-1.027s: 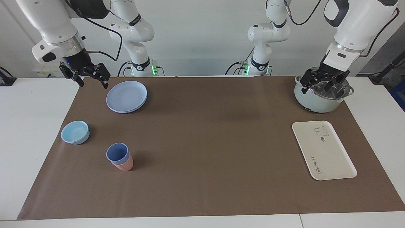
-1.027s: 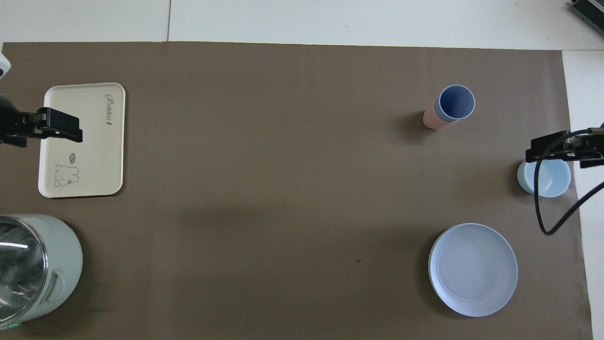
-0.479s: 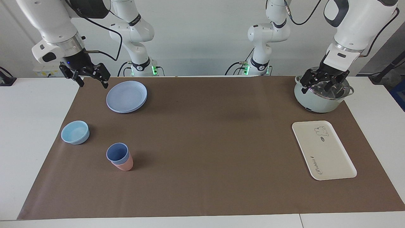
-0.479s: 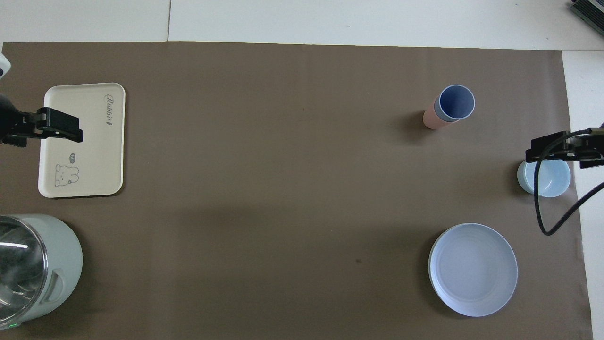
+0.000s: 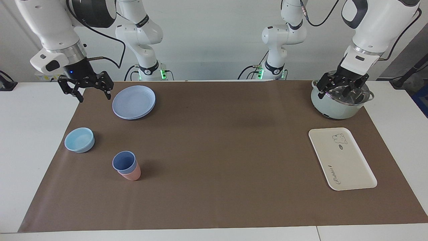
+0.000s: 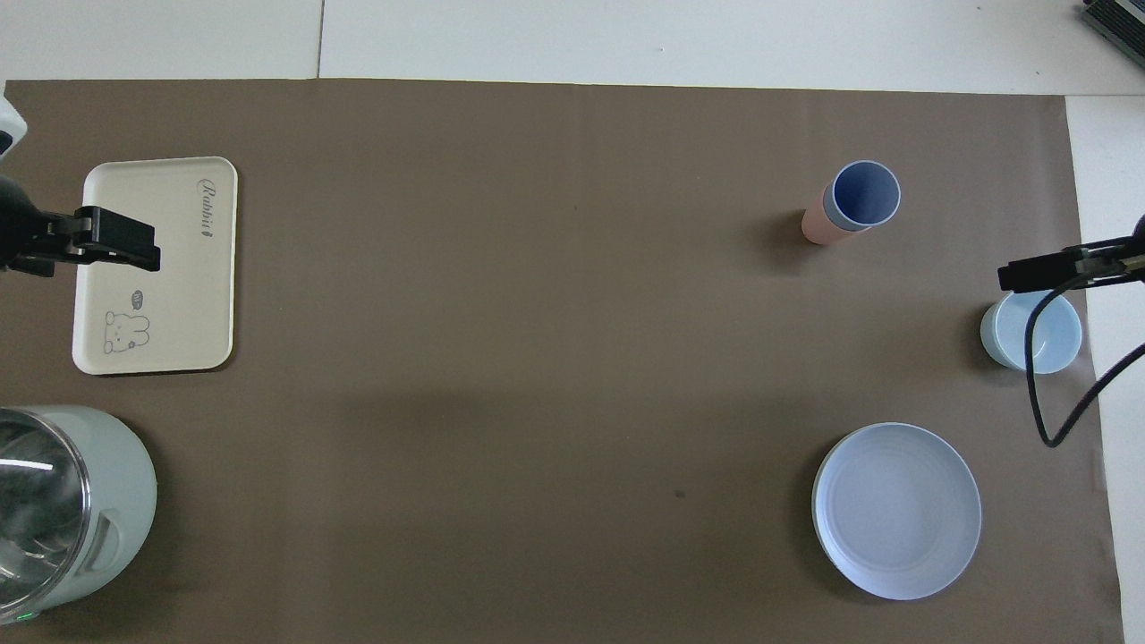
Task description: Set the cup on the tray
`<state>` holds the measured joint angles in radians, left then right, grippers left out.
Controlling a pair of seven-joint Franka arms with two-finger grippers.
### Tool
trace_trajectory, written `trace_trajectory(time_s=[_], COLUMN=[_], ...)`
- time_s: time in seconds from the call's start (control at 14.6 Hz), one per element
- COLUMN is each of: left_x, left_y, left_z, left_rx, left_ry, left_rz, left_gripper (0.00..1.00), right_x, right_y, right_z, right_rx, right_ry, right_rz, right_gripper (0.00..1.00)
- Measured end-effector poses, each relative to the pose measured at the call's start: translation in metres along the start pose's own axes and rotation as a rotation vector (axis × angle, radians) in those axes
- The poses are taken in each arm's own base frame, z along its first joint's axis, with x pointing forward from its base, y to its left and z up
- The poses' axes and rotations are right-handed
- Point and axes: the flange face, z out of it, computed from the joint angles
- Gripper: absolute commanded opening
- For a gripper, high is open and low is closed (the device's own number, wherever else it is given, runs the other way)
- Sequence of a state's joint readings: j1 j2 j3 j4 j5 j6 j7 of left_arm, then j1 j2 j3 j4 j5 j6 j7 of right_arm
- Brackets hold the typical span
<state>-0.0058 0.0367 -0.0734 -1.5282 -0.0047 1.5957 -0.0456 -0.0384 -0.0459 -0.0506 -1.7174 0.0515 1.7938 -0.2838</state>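
Observation:
The periwinkle-blue cup (image 5: 124, 161) (image 6: 864, 194) stands upright, nested inside a pink tumbler (image 5: 132, 174) (image 6: 818, 225), on the brown mat toward the right arm's end. The cream-white tray (image 5: 344, 164) (image 6: 183, 304) lies flat and bare toward the left arm's end. My right gripper (image 5: 94, 96) hangs open and holds nothing, above the light-blue bowl, well apart from the cup. My left gripper (image 5: 339, 92) hangs open over the tray with nothing in it. One of its fingers (image 6: 121, 250) shows over the tray from above.
A round blue plate (image 5: 133, 102) (image 6: 896, 510) lies near the right arm's base. A light-blue bowl (image 5: 79, 140) (image 6: 1042, 344) sits by the mat's edge, beside the cup. A pale-green pot with a glass lid (image 5: 334, 108) (image 6: 107, 501) stands nearer to the robots than the tray.
My right gripper has turned and shifted slightly toward the table's end. The left arm, the cup and the tray have not moved.

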Motion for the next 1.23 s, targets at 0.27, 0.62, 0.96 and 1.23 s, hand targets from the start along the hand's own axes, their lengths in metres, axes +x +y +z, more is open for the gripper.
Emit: trace_trajectory(time_s=[0.27,0.62,0.96,1.23], left_x=[0.0,0.0,0.0,0.0], left_y=[0.006,0.002,-0.003,-0.003], left_z=[0.0,0.0,0.0,0.0], left_rx=[-0.001,0.0,0.0,0.0], left_ry=[-0.001,-0.001,-0.002,-0.002], left_rz=[0.037,0.031,0.021,0.021], left_gripper=[1.0,1.0,1.0,1.0], right_x=[-0.011,-0.007,-0.006,-0.004], right_y=[0.059,0.113,0.138,0.137], right_z=[0.041,0.13,0.205,0.258], right_rx=[0.113,0.293,0.378,0.432], right_ry=[0.157,0.373,0.542,0.691], right_rz=[-0.181,-0.36,-0.434,-0.476], right_gripper=[1.0,1.0,1.0,1.0])
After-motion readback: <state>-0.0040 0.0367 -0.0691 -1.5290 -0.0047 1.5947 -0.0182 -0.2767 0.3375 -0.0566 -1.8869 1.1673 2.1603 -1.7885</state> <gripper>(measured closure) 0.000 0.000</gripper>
